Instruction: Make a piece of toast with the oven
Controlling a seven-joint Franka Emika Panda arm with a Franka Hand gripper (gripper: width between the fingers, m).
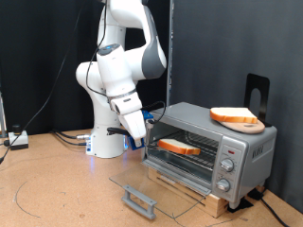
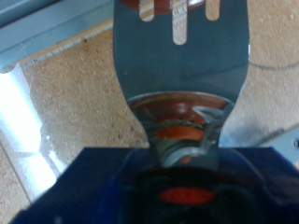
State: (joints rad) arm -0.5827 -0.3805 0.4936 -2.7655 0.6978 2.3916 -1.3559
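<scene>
The silver oven (image 1: 213, 142) stands at the exterior view's right with its glass door (image 1: 156, 189) folded down flat. The piece of toast (image 1: 178, 147), pale on top with a golden-brown crust, lies on the rack inside. My gripper (image 1: 140, 130) hangs at the oven's open mouth, just to the exterior view's left of the toast. In the wrist view my gripper (image 2: 183, 182) is shut on the handle of a slotted metal spatula (image 2: 182, 65). Orange-brown shows between the slots at the blade's tip (image 2: 159, 7). Whether the blade touches the toast is unclear.
A second orange-brown slice-like piece (image 1: 235, 117) lies on the oven's roof. The door's grey bar handle (image 1: 139, 200) juts out over the cork-coloured table (image 1: 57, 189). Round knobs (image 1: 226, 165) are on the oven's right panel. Cables and a small box (image 1: 17, 140) sit at the exterior view's left.
</scene>
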